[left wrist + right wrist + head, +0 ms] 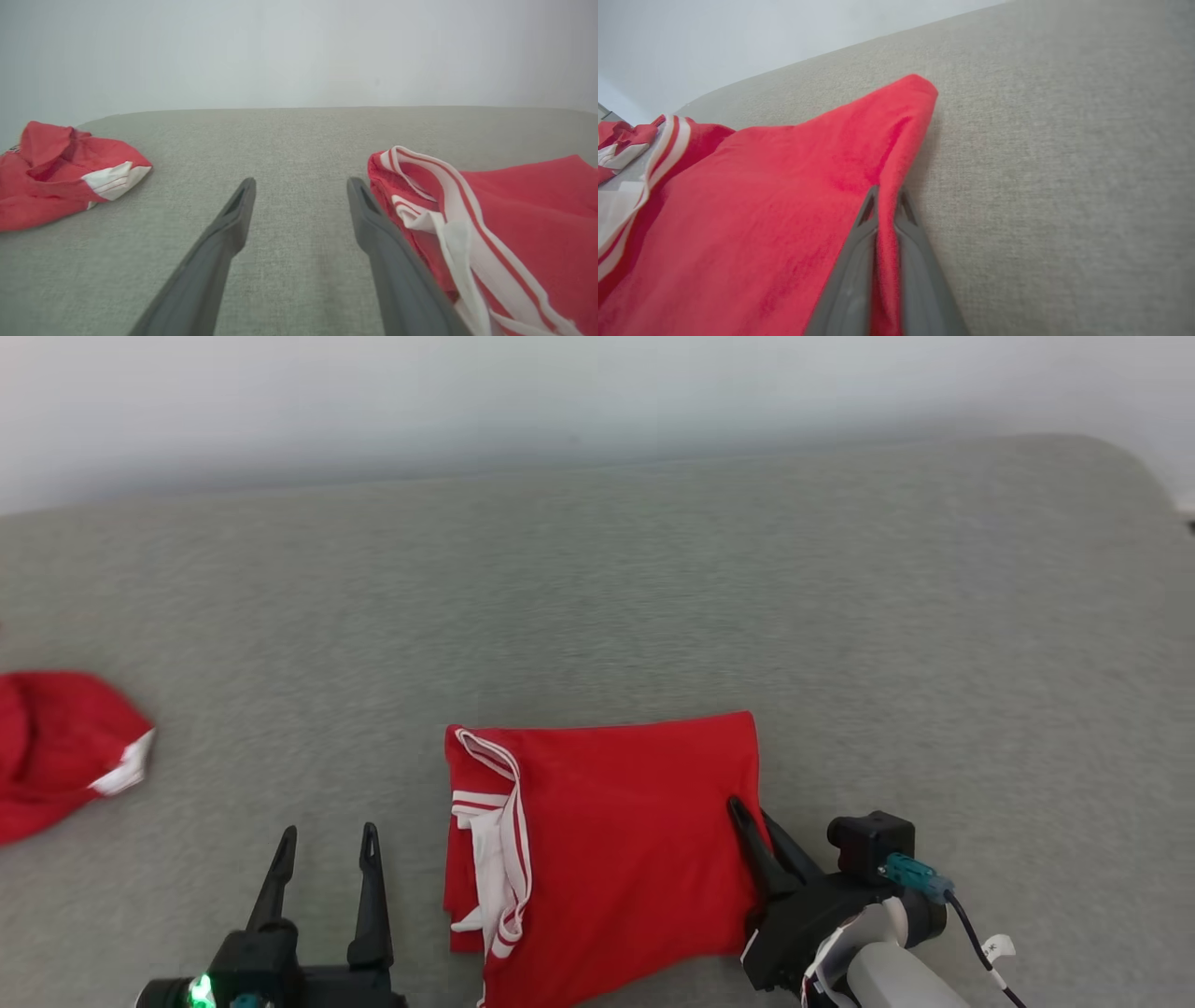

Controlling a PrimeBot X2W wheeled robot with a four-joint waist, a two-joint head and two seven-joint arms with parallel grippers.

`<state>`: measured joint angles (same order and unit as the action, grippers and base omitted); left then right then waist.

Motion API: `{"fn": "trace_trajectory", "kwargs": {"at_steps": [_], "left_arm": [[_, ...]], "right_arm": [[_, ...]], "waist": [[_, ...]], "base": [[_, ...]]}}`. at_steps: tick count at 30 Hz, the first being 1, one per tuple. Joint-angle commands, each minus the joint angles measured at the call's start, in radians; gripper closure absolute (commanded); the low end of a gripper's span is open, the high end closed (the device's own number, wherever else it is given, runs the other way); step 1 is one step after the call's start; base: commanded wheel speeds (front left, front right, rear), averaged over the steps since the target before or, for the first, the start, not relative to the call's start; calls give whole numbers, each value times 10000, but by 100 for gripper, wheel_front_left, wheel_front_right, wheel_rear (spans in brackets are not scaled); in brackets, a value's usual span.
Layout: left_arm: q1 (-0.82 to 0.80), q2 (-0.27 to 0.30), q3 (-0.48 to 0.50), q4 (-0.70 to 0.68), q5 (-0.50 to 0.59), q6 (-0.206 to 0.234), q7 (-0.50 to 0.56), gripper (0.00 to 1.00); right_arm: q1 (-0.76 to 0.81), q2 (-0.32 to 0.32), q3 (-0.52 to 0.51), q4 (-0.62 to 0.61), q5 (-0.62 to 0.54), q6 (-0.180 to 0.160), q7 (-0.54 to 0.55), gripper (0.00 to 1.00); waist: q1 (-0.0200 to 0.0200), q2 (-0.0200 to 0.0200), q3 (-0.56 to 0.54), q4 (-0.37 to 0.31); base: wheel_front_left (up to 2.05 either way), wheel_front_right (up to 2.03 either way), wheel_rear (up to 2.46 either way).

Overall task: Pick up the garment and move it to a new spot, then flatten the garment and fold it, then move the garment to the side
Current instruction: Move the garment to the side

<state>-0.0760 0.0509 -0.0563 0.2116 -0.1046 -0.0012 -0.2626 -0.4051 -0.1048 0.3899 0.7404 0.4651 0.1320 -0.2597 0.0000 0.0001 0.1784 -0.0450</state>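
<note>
Judging by its neat rectangular outline, the red jersey garment with white striped trim (607, 840) looks flattened and folded, lying on the grey fabric-covered surface (653, 597). The right gripper (752, 814) is pinched on the garment's right edge, with a ridge of cloth between its fingers. The left gripper (329, 831) stands spread apart and empty just beside the garment's left edge. A crumpled red-and-white cloth (56, 747) lies well to the garment's left. Moving the garment aside seems to be what remains.
</note>
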Motion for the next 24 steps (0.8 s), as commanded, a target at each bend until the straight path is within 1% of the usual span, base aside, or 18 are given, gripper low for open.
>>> {"fn": "trace_trajectory", "kwargs": {"at_steps": [1, 8, 13, 18, 24], "left_arm": [[-188, -5, 4, 7, 100, -85, -31, 0], [-370, -3, -51, 64, 261, -255, -31, 0], [-558, 0, -107, 108, 411, -393, -31, 0], [-692, 3, -203, 70, 576, -521, -31, 0], [-745, 6, -243, 39, 700, -598, -31, 0]], "right_arm": [[-1, -25, -72, 16, 52, -28, -48, 100], [270, -42, -401, -294, 29, -29, -60, 100], [366, 69, -551, -514, -1, -29, -59, 100], [445, 136, -673, -732, -73, -29, -60, 100], [498, 58, -809, -997, -106, -29, -61, 100]], "waist": [[0, -1, -89, -1477], [0, -1, -69, -3222], [0, -1, 87, -4138], [0, -1, 244, -4597], [0, -1, 459, -4610]], "base": [[0, 0, 0], [0, 0, 0], [0, 0, 0], [0, 0, 0], [0, 0, 0]]}}
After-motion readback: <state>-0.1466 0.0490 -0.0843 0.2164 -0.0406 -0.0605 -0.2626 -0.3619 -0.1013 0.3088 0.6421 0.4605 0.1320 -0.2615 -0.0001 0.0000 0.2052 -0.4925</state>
